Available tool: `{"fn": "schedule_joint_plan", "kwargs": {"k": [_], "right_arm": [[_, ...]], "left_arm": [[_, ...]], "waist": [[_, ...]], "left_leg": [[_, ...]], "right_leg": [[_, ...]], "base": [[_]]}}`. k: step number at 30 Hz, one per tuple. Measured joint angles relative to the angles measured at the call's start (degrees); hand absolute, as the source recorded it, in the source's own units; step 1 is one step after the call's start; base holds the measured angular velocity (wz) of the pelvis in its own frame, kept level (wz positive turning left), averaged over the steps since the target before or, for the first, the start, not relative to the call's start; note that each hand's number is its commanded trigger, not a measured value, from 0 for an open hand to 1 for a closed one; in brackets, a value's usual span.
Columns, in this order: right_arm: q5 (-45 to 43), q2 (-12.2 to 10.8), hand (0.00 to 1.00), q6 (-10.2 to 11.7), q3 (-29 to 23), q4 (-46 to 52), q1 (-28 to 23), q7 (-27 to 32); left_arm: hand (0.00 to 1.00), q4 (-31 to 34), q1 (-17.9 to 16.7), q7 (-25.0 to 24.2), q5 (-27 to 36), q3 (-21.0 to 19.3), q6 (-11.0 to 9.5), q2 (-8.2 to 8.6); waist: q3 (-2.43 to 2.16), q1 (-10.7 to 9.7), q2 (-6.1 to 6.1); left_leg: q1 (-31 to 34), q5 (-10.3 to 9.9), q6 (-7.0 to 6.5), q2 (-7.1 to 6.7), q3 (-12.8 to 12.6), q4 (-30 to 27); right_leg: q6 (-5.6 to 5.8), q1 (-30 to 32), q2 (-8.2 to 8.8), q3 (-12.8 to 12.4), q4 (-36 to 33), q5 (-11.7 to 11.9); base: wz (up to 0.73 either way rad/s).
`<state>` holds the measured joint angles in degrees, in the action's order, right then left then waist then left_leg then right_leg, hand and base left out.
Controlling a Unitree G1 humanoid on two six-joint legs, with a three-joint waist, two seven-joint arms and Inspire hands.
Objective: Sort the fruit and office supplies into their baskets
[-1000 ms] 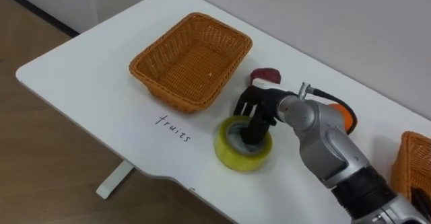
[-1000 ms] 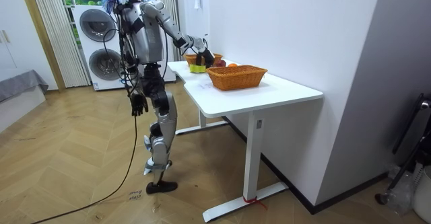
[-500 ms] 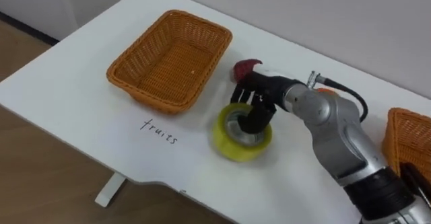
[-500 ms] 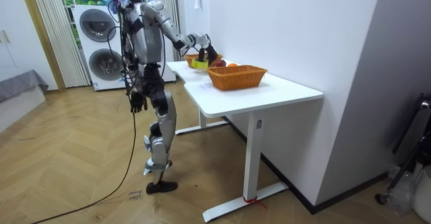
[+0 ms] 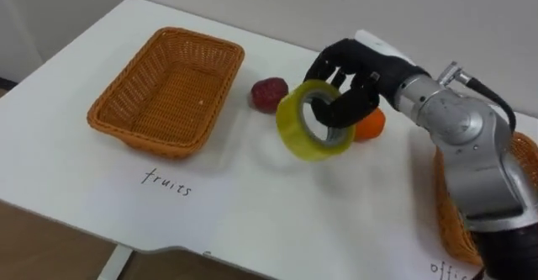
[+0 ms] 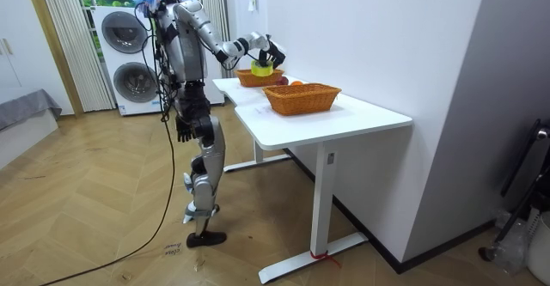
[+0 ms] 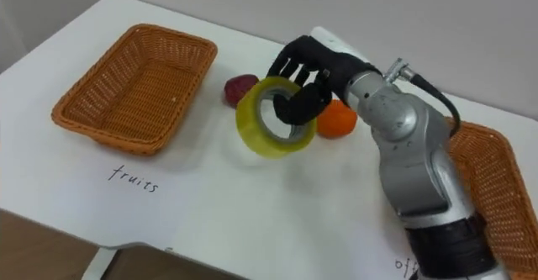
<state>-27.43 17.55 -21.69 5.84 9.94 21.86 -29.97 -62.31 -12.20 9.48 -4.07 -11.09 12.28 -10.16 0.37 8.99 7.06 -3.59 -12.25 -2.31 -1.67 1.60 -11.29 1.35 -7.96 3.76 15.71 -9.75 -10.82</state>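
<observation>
Right hand (image 5: 349, 74): fingers curled through the core of a glossy yellow tape roll (image 5: 290, 130), gripping its ring. The roll is tilted and lifted off the white worktop (image 5: 252, 204). Near it: 1 dark-red fruit (image 5: 269, 93), 1 orange (image 5: 371, 126). Rectangular woven wicker basket (image 5: 168, 91) alongside.

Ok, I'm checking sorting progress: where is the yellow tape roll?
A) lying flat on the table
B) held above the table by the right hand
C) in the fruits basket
B: the right hand has its fingers hooked through the tape roll, which hangs tilted above the table.
</observation>
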Motion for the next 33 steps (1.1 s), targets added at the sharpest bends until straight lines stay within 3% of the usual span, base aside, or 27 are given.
{"fn": "schedule_joint_plan", "kwargs": {"k": [4, 5, 9, 16, 23, 27, 33], "right_arm": [[1.75, 0.06, 1.0, 0.99, -3.1, 0.13, 0.0, 2.64], [3.04, 0.37, 1.0, 1.07, -3.96, 0.13, -0.08, 3.75], [7.46, 2.38, 1.0, 2.41, -7.68, 0.22, -1.94, 7.61], [10.55, 6.19, 1.0, 4.8, -10.6, 0.22, -3.21, 13.06], [9.6, 6.48, 1.0, 5.48, -16.06, 0.19, -6.88, 13.68], [9.37, 7.8, 1.0, 5.67, -16.85, -0.39, -7.74, 13.73], [8.73, 9.57, 1.0, 5.93, -19.44, -4.86, -10.08, 15.53]], "left_arm": [[0.0, 0.26, 0.12, -0.02, 0.08, -0.14, -0.19, 0.51], [0.0, 0.51, -0.27, -0.02, 0.06, -0.11, -0.28, 0.65], [0.0, 2.28, -1.11, -0.23, 0.05, -0.12, -1.35, 0.73], [0.0, 4.14, -1.94, -1.3, 0.16, -0.18, -3.16, 0.58], [0.0, 6.33, -2.44, -4.59, 0.06, -1.97, -3.54, 0.61], [0.0, 6.21, -2.62, -5.72, 0.14, -2.25, -3.55, 0.64], [0.0, 6.12, -3.26, -6.89, 1.41, -2.54, -4.03, 0.63]], "waist": [[-0.48, -0.89, -0.58], [-0.77, -1.21, -0.45], [-1.02, -2.63, -0.27], [-0.64, -4.67, -0.18], [-0.45, -6.09, 0.15], [-0.32, -7.32, -0.12], [-0.38, -7.64, -0.15]], "left_leg": [[0.11, 0.04, -0.06, -0.02, 0.06, 0.01], [0.02, 0.04, -0.06, 0.01, 0.0, -0.02], [-0.12, 0.09, -0.1, -0.02, -0.01, -0.24], [-0.37, 0.09, -0.09, 0.08, -0.64, -0.3], [-0.75, 0.06, -0.1, 0.13, -1.36, 0.26], [-1.11, 0.06, -0.1, 0.35, -2.69, 0.5], [-1.29, 0.07, -0.09, 0.54, -3.45, 0.45]], "right_leg": [[0.01, 0.12, 0.04, -0.05, -0.01, 0.0], [0.01, 0.12, 0.04, 0.13, 0.01, 0.0], [0.01, -0.18, 0.08, 0.14, 0.02, 0.01], [0.03, -0.22, -0.08, -1.19, 0.09, -0.01], [0.08, -0.06, -0.12, -2.45, -0.05, 0.02], [0.1, 0.26, -0.27, -3.39, -0.12, 0.04], [0.1, 0.82, -0.44, -4.44, -0.24, 0.06]], "base": [[0.0], [0.0], [0.05], [-0.05], [-0.08], [-0.14], [-0.09]]}}
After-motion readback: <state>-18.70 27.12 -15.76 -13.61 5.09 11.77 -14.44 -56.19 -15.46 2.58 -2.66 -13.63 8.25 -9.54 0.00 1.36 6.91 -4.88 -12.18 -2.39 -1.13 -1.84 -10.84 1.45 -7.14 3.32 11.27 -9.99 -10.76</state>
